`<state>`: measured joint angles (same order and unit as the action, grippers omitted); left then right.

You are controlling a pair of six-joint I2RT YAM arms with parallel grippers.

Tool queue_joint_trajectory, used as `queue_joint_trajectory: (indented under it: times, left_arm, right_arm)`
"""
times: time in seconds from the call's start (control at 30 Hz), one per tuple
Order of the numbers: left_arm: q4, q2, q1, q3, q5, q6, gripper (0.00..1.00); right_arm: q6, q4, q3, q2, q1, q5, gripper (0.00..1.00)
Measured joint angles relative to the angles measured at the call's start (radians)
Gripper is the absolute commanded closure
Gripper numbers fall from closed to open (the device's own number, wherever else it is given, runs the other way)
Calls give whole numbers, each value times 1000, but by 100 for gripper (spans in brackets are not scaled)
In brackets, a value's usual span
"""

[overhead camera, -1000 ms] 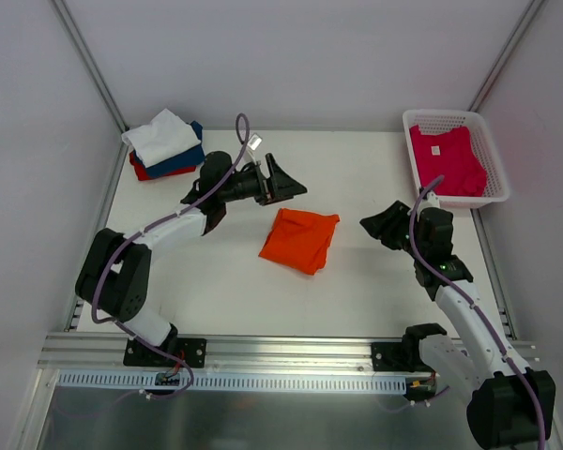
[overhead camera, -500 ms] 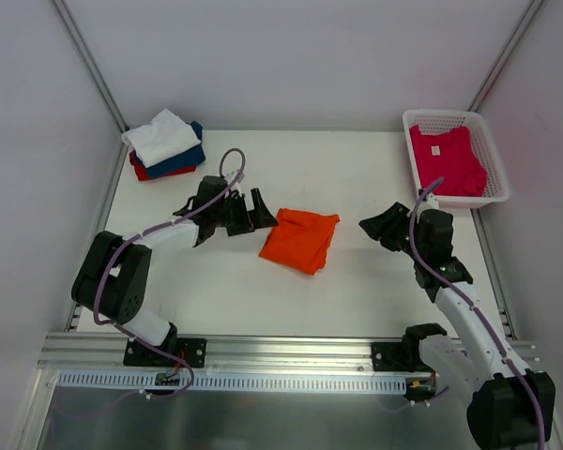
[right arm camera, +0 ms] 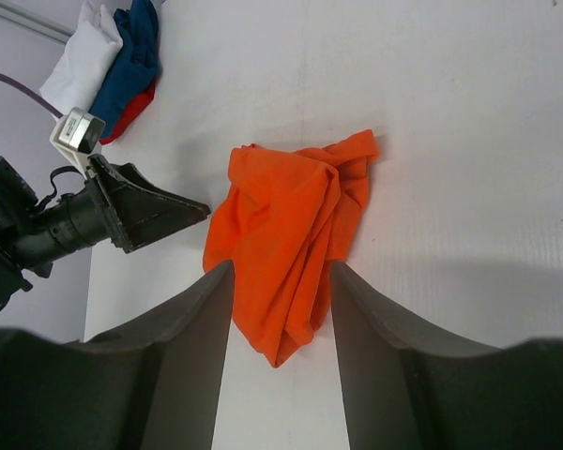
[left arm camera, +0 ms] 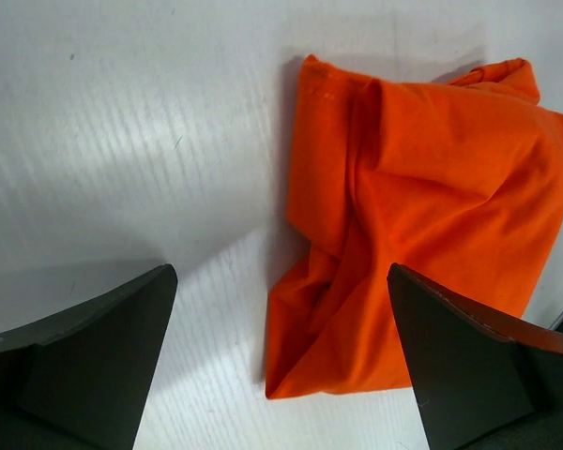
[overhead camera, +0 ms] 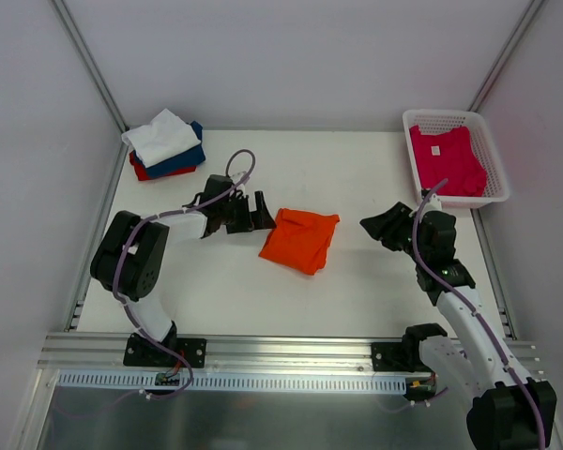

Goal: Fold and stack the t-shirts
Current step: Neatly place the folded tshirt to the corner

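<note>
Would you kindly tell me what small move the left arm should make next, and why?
Probably ease the left fingers forward until they straddle the near edge of the orange t-shirt, then close. They stand wide open, low over the table, right beside the folded shirt, which lies loose with nothing gripping it. The right fingers hang well apart from it.

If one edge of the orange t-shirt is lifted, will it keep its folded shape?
Probably not: the orange t-shirt lies in soft creases and uneven layers, so it looks floppy and would likely hang loose. It seems thin and light; pushed, it may bunch or slide on the smooth table rather than roll.
</note>
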<state>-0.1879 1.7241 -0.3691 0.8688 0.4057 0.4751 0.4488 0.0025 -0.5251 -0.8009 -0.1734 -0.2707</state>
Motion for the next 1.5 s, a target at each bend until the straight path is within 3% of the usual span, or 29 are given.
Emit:
queue_joint_trajectory:
  times: [0.8, 0.9, 1.0, 1.07, 1.27, 1.5]
  left_arm:
    - [-267, 138, -31, 2, 286, 51, 3]
    - [-292, 155, -50, 3, 307, 66, 14]
    - [-310, 174, -67, 3, 328, 79, 34]
    - [-312, 187, -76, 3, 332, 85, 55]
    - [-283, 216, -77, -6, 343, 97, 99]
    - [-252, 216, -77, 5, 344, 98, 100]
  right_arm:
    - [0, -8, 0, -6, 0, 0, 52]
    - [0, -8, 0, -6, 0, 0, 52]
    - [0, -8, 0, -5, 0, 1, 52]
    - [0, -8, 0, -5, 0, 1, 52]
    - [1, -8, 0, -5, 0, 1, 52]
    - [1, -8, 0, -5, 0, 1, 52]
